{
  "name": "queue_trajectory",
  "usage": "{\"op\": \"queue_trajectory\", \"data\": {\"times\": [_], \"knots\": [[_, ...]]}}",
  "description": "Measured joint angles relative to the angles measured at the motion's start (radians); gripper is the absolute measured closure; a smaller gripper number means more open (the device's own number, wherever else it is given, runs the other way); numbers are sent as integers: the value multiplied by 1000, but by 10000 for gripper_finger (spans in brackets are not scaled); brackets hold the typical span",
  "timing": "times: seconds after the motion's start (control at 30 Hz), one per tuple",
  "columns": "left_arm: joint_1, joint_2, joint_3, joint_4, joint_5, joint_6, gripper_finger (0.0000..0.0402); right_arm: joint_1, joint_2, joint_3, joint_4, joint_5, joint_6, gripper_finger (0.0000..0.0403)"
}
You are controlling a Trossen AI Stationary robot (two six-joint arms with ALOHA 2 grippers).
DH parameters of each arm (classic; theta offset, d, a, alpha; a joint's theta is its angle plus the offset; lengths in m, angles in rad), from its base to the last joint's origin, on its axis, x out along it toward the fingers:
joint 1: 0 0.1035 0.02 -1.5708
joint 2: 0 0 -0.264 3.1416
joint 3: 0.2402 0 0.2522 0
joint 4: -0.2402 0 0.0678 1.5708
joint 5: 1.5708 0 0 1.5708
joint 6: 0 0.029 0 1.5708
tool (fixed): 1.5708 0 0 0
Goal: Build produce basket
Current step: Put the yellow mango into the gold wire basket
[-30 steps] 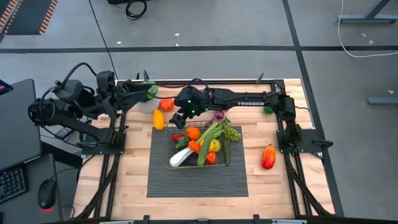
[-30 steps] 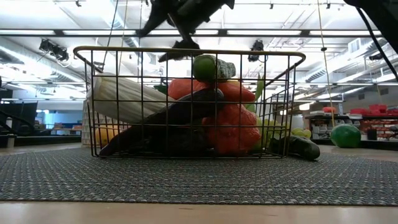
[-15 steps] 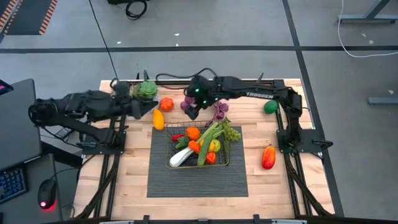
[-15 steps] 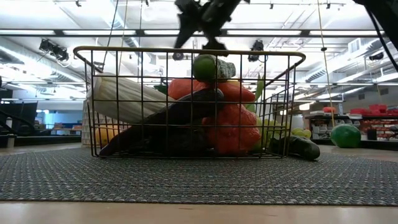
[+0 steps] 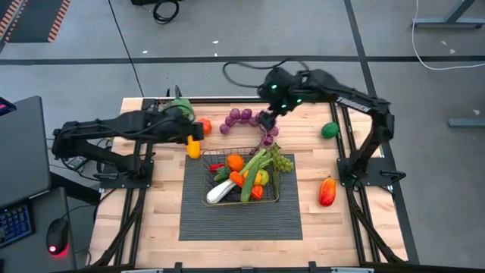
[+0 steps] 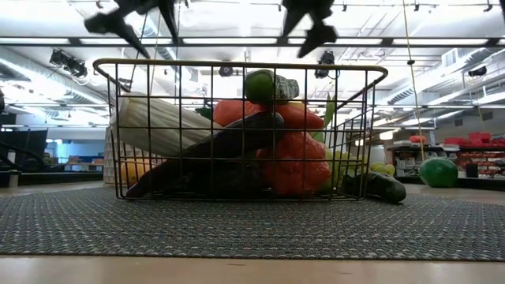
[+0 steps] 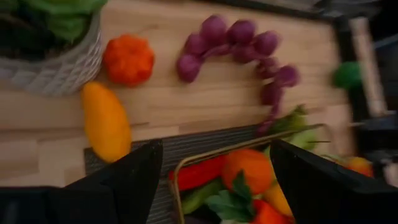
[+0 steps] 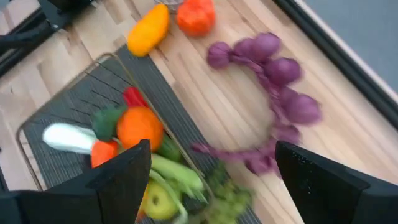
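basket: thin brass-coloured wire mesh basket, shallow and rectangular, sat at the centre of the high view on the mat; in the low view its open grid wall filled the middle of the frame.
mat: dark ribbed rectangular mat, woven-looking texture, under the basket on the pale wood plank table.
produce in basket: white ribbed leek lay at the lower left corner, long green stalk ran diagonally, round orange, yellow-green apple, red pieces, green grapes at the upper right edge.
produce outside: knobbly purple onions curved in a chain on bare wood above the basket; smooth yellow pepper at the upper left corner of the mat; lumpy orange piece above it; round green fruit at centre right; red-orange pepper right of the mat.
plant pot: white patterned pot with green succulent, upper left of table.
right gripper: right gripper was at upper centre of the high view, above the purple onions; fingers spread apart, holding nothing.
left gripper: left gripper was at left of centre, near the yellow pepper; fingers parted, nothing between them.
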State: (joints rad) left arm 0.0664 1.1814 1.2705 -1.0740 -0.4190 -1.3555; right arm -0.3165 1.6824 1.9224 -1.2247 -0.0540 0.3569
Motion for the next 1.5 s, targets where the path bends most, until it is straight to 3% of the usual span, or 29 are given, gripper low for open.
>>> {"op": "queue_trajectory", "data": {"times": [0.3, 0.43, 0.67, 0.93, 1.3, 1.5], "knots": [[172, 243, 0, 10, 267, 101, 99, -107, -127, 0, -216, 8, -94, 56], [211, 332, 0, 4, 330, 105, 99, -140, -170, 0, -242, 11, -133, 56], [236, 402, 0, -33, 342, 9, 99, -178, -225, 0, -277, 11, -245, 56], [282, 401, -44, -115, 368, -53, 99, -233, -263, 0, -303, 10, -378, 56], [361, 400, -175, -34, 387, -18, 99, -262, -275, 0, -312, -52, -379, 56], [403, 400, -252, 119, 417, 19, 99, -262, -275, 0, -316, -52, -374, 56]]}}
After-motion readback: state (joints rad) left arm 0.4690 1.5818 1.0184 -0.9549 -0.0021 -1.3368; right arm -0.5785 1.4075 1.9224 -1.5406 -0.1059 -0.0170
